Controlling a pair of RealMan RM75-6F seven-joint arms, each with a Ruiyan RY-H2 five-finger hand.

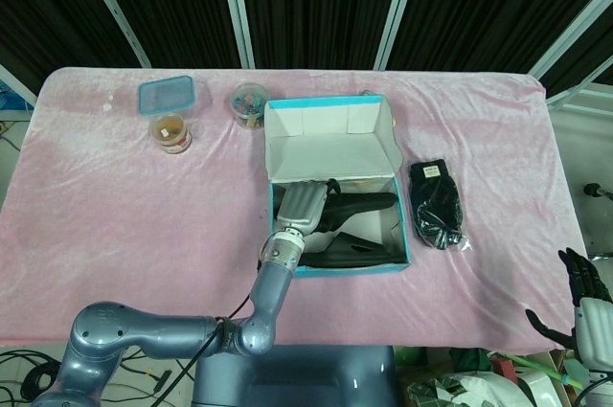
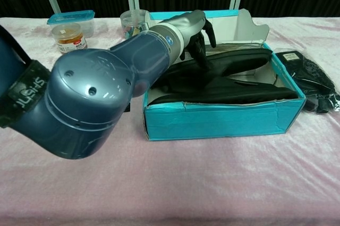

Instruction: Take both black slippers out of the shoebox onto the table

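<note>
A teal shoebox (image 1: 402, 252) (image 2: 218, 122) stands mid-table with its white lid (image 1: 330, 134) folded back. Two black slippers lie inside: the upper one (image 1: 364, 203) (image 2: 241, 58) leans over the lower one (image 1: 354, 255) (image 2: 234, 92). My left hand (image 1: 301, 204) (image 2: 195, 28) reaches into the box's left end, and its dark fingers (image 2: 203, 50) point down, touching the upper slipper's near end. I see no closed hold on it. My right hand (image 1: 586, 300) hangs off the table's front right corner with its fingers spread, holding nothing.
A black pouch in clear wrap (image 1: 438, 204) (image 2: 309, 80) lies right of the box. Back left stand a blue-lidded tub (image 1: 166, 94) (image 2: 71, 17), an orange-filled jar (image 1: 171, 132) (image 2: 68, 36) and a clear jar of coloured bits (image 1: 248, 103) (image 2: 132, 22). My left arm (image 2: 90, 114) fills the chest view's left.
</note>
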